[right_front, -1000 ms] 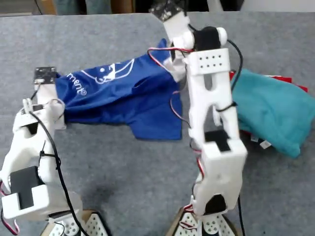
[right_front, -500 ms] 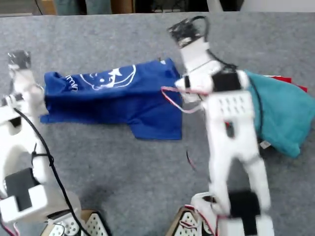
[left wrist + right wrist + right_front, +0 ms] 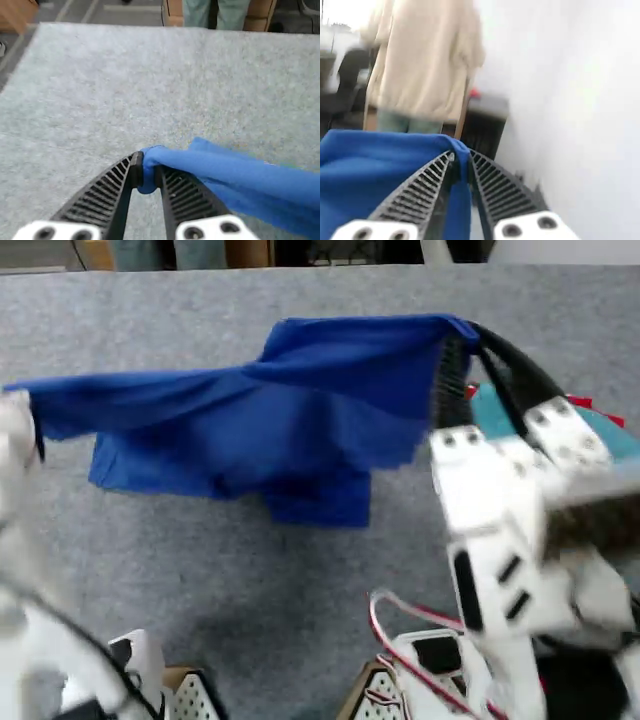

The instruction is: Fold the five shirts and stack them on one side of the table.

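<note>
Pinching one corner of the blue shirt (image 3: 240, 170), the left gripper (image 3: 146, 167) has its two ribbed fingers (image 3: 112, 185) pressed together on a small fold of cloth, and it hangs over the grey table (image 3: 150, 75). The right gripper (image 3: 461, 157) grasps in the same way: its fingers (image 3: 420, 195) are clamped on another edge of the blue shirt (image 3: 370, 170), which falls away below them. In the high view the blue shirt (image 3: 300, 400) is stretched in the air between the two arms, from the left edge of the view across to the right gripper (image 3: 458, 340) near the far side of the table (image 3: 250, 590). The upper edge is pulled quite straight, and the rest hangs down in loose folds; I cannot tell if the lowest part touches the table. Just beside the right arm (image 3: 500, 530), partly hidden by it, a teal shirt (image 3: 495, 405) lies on the right side of the table, with a red thing (image 3: 585, 405) at its far edge.
</note>
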`<state>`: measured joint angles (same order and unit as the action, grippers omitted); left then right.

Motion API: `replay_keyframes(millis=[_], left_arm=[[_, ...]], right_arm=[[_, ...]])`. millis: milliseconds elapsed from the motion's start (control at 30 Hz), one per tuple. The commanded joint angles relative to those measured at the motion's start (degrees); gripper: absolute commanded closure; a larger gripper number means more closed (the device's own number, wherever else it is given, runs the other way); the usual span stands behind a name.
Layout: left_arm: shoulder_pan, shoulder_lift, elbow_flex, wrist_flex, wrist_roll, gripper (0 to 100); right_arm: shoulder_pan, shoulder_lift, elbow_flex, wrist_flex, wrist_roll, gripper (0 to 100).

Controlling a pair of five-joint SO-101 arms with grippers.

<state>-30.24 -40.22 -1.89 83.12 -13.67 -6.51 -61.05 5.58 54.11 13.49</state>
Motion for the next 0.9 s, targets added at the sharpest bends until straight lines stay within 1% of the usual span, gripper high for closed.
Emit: replay_keyframes(millis=[0,133,300,367,433,533,600,700,733,800,867], left_arm=[[-1.19,-12.75,-2.95,4.92,-0.44,97],[-2.24,-25.85,-2.95,7.38,-0.44,97],[-12.35,-37.27,-2.51,7.47,-0.53,97],[-14.55,-40.00,-2.24,7.65,-0.53,97],[-14.46,-41.41,0.13,7.30,-0.18,97],[-14.46,-41.85,9.36,4.31,0.00,97],[-12.35,-41.85,19.03,-1.85,0.00,97],[-6.37,-41.93,36.00,-17.05,-0.26,97],[-4.70,-41.76,41.71,-23.21,-0.44,97],[-1.63,-40.35,53.05,-38.15,-0.44,97],[0.22,-36.04,60.97,-54.33,-0.44,97]], right_arm=[[2.99,-1.10,-9.10,-0.35,-0.35,98.5],[5.54,-1.10,-20.79,2.11,-0.35,98.5],[6.68,0.57,-31.08,4.57,-0.35,98.5],[6.68,2.68,-32.84,6.07,-0.35,98.5],[6.42,5.23,-33.01,7.38,-0.35,98.5],[6.42,9.19,-30.64,7.38,-0.35,98.5],[6.42,11.65,-27.38,7.30,-0.35,98.5],[5.71,16.31,-19.65,5.10,-0.35,98.5],[4.48,17.80,-16.40,2.64,-0.35,98.5],[2.99,20.97,-9.63,-3.96,-0.35,98.5],[2.55,24.84,-2.95,-13.54,-0.35,98.5]])
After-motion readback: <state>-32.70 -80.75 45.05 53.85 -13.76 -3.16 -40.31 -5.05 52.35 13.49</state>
